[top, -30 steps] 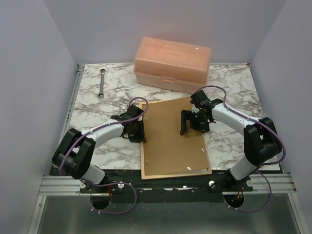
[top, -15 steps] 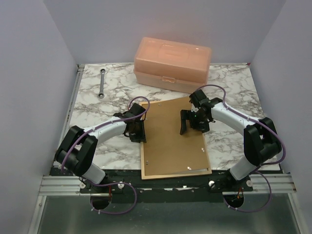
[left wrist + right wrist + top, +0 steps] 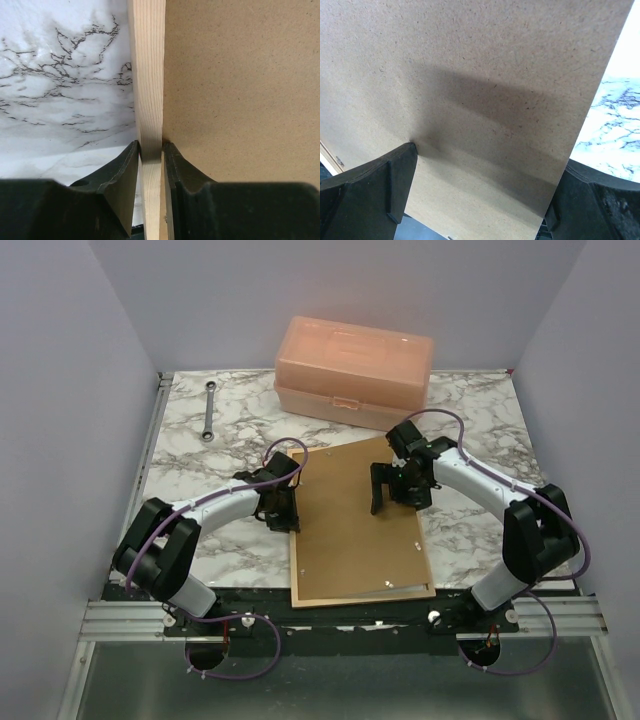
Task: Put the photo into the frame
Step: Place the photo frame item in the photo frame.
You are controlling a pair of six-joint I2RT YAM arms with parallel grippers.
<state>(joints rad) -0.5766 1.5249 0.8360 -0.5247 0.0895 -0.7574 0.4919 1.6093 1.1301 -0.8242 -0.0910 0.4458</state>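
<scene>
The frame [image 3: 149, 75] lies flat mid-table [image 3: 220, 440] between the arms, long side running near to far, with the brown backing panel [image 3: 360, 540] over its opening. The photo is not in view; cannot tell if it sits under the panel. The left gripper [image 3: 151, 152] is clamped narrow on the frame's left moulding, one finger outside on the marble side, one inside against the panel edge. The right gripper [image 3: 487, 160] is spread wide above the far part of the panel and holds nothing; one fingertip [image 3: 405, 155] looks to rest on the board. Handling guess: the frame is light and stiff, but its thin pine rail could twist or crack if levered from one side, and the bare wood should give fair grip. Best hold is mid-rail, pinched across the moulding as now. The panel is rigid, smooth and loose, so it is likely to slide. Against the earlier frame, the left jaws have narrowed onto the rail, that gripper has stayed in place, and the frame's far end has swung a little right. The right gripper barely moves. The peach box [image 3: 355, 370] and wrench [image 3: 209, 412] are unchanged.
</scene>
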